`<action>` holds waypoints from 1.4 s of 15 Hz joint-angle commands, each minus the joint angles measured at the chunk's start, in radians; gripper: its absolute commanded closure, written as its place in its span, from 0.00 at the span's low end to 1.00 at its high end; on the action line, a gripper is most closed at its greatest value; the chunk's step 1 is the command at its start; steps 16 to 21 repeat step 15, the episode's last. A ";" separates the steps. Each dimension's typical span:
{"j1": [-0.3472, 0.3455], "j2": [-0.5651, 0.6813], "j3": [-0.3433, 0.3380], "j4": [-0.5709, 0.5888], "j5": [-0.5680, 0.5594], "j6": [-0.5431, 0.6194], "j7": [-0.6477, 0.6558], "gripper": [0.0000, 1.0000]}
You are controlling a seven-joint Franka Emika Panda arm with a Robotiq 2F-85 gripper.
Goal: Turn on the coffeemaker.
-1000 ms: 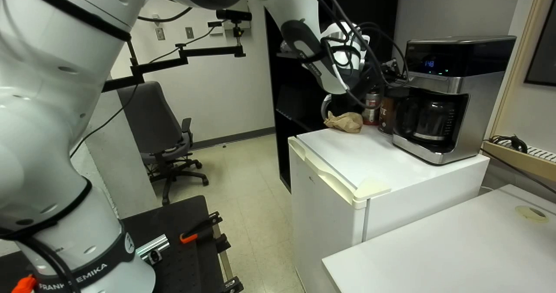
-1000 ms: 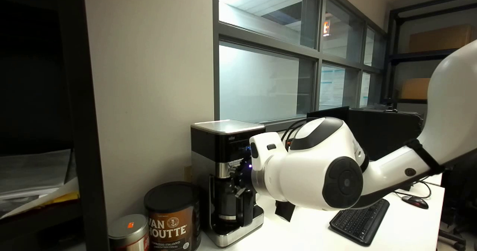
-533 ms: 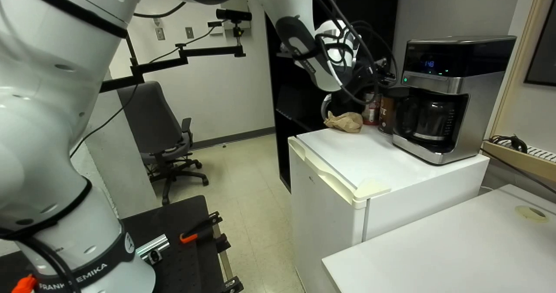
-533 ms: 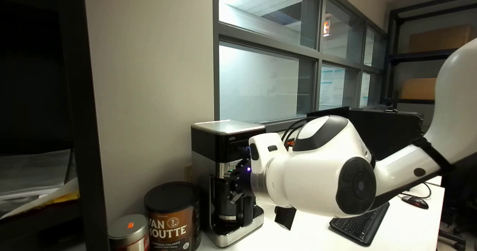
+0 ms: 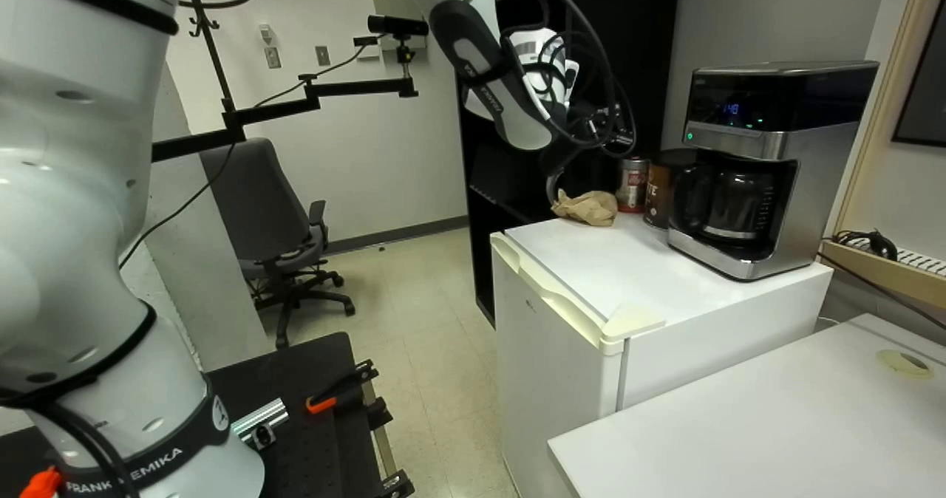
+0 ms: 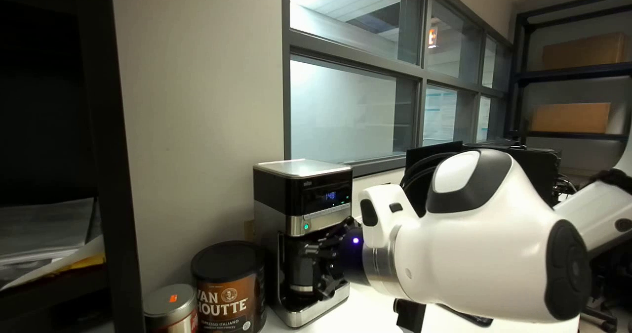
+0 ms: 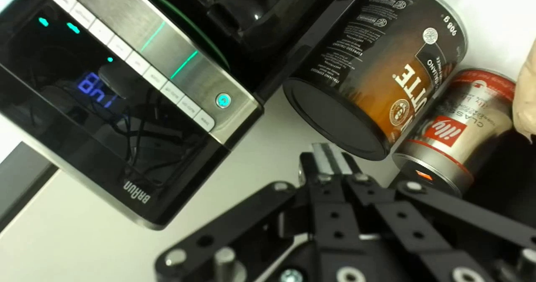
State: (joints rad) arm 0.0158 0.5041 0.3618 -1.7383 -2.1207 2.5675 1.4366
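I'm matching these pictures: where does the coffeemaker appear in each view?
In an exterior view: coffeemaker at right, brown can left of it.
In an exterior view: coffeemaker low, near centre, brown can left of it.
Wrist view: coffeemaker upper left, slanted, brown can right of it.
Shared landmark: the brown can.

Office-like lab, robot arm [image 5: 77,247], wheeled chair [image 5: 253,202], apparently an exit sign [image 6: 432,37]
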 commanded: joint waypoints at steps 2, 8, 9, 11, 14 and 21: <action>-0.018 -0.124 0.005 -0.157 -0.049 0.001 0.109 1.00; 0.020 -0.194 -0.042 -0.232 -0.048 0.009 0.162 1.00; 0.025 -0.203 -0.048 -0.239 -0.048 0.006 0.170 0.74; 0.032 -0.219 -0.056 -0.253 -0.051 0.008 0.183 0.66; 0.045 -0.194 -0.068 -0.225 -0.026 0.010 0.154 0.44; 0.048 -0.197 -0.071 -0.227 -0.026 0.011 0.155 0.60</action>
